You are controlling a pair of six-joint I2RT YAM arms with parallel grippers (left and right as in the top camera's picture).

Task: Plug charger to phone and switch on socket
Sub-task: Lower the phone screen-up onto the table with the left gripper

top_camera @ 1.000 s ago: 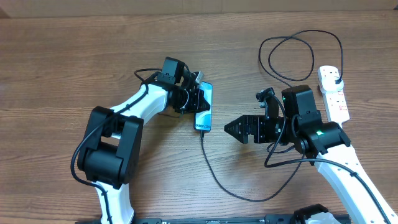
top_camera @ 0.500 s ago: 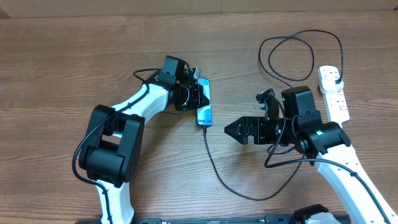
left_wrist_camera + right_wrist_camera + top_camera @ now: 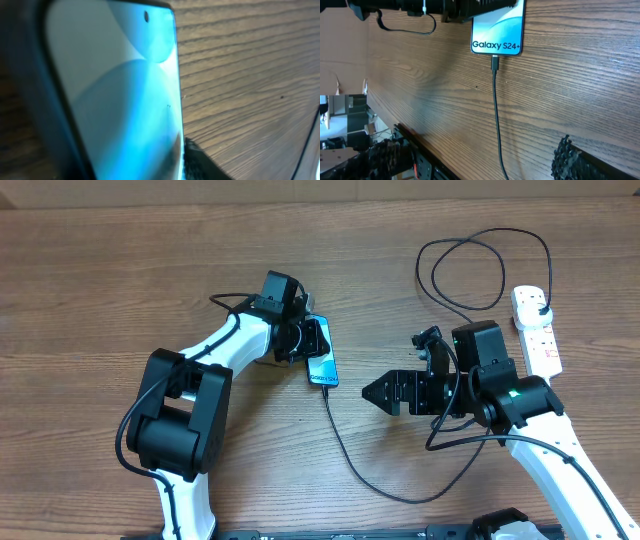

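Observation:
The phone [image 3: 323, 363] lies near the table's middle with its light-blue screen up. It fills the left wrist view [image 3: 120, 100]. My left gripper [image 3: 303, 338] is opening at its far end. The black charger cable [image 3: 345, 460] has its tip in the phone's near end, which shows in the right wrist view [image 3: 494, 60] below the phone [image 3: 497, 30]. The cable loops round to a black plug [image 3: 541, 308] in the white socket strip [image 3: 538, 340] at the right. My right gripper [image 3: 375, 392] is open and empty, right of the phone; its fingers frame the cable [image 3: 480, 165].
The cable makes a loose coil [image 3: 470, 275] behind my right arm and a long bend [image 3: 420, 498] near the table's front edge. The table's front edge [image 3: 410, 135] and some clutter beyond it show in the right wrist view.
My left gripper has turned the phone a little, so its near end has swung left and the cable tip has followed. The right arm has not moved.

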